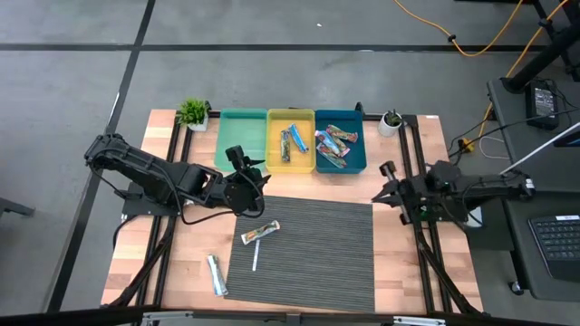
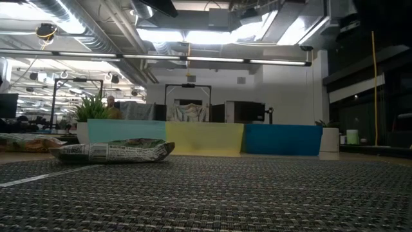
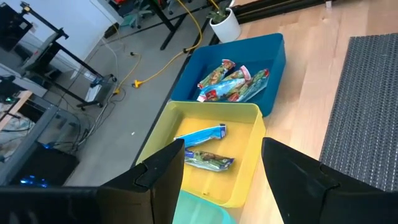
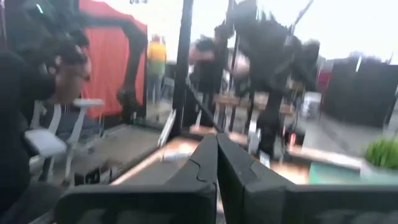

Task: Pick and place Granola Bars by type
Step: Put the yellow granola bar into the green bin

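My left gripper (image 1: pixel 243 165) is open and empty, held over the near edges of the green bin (image 1: pixel 240 136) and the yellow bin (image 1: pixel 290 163). Its wrist view (image 3: pixel 222 147) looks into the yellow bin (image 3: pixel 249 143), where a blue bar (image 3: pixel 200 134) and a greenish bar (image 3: pixel 210 161) lie. The blue bin (image 1: pixel 355 161) holds several multicoloured bars (image 3: pixel 233 84). A silvery-green bar (image 1: pixel 260 233) lies flat on the striped mat (image 1: pixel 317 254) and shows in the low view (image 2: pixel 112 151). A silvery bar (image 1: pixel 216 274) lies on the wood at the near left. My right gripper (image 1: pixel 388 181) is shut and empty at the mat's far right corner (image 4: pixel 216 163).
A thin white stick (image 1: pixel 256 256) lies on the mat near the silvery-green bar. Small potted plants stand at the far left (image 1: pixel 192 112) and far right (image 1: pixel 391 120) of the bins. The mat's middle and right part are bare. A dark frame runs along the table's sides.
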### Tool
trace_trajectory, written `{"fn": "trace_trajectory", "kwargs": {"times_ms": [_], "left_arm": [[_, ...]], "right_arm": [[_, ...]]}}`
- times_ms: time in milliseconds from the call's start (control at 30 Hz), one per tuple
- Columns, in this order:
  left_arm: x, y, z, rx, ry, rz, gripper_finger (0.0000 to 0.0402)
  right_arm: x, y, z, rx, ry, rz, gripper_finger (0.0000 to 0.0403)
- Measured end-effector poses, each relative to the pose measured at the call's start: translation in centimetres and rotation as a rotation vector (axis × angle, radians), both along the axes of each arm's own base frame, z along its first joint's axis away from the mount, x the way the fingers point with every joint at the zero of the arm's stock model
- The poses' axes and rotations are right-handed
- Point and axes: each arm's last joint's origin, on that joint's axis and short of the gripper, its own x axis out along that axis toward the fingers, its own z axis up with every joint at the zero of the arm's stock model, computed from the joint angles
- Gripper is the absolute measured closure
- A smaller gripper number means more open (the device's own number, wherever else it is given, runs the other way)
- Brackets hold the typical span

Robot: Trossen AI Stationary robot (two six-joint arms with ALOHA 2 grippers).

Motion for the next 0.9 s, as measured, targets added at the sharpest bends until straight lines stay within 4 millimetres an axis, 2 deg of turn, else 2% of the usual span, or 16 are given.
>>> {"fn": "trace_trajectory", "kwargs": {"times_ms": [233, 400, 533, 733, 900], "left_arm": [[0.0, 0.0, 0.0, -0.016, -0.015, 0.01, 0.0196], [0.0, 0.0, 0.0, -0.031, -0.027, 0.02, 0.0196], [0.0, 0.0, -0.1, -0.055, -0.028, 0.012, 0.0197], [0.0, -0.2, -0.2, -0.091, -0.017, -0.018, 0.0194], [0.0, -0.2, -0.2, -0.092, -0.016, -0.019, 0.0197]], "right_arm": [[-2.1, 0.1, -0.9, -0.03, -0.158, 0.048, 0.0399], [-1.7, 0.0, -2.0, -0.092, -0.065, 0.001, 0.0398], [-1.5, 0.0, -2.8, -0.187, -0.065, -0.02, 0.0398], [-1.2, -0.2, -4.3, -0.192, 0.062, -0.085, 0.0398], [-1.2, -0.2, -4.3, -0.191, 0.06, -0.088, 0.0398]]}}
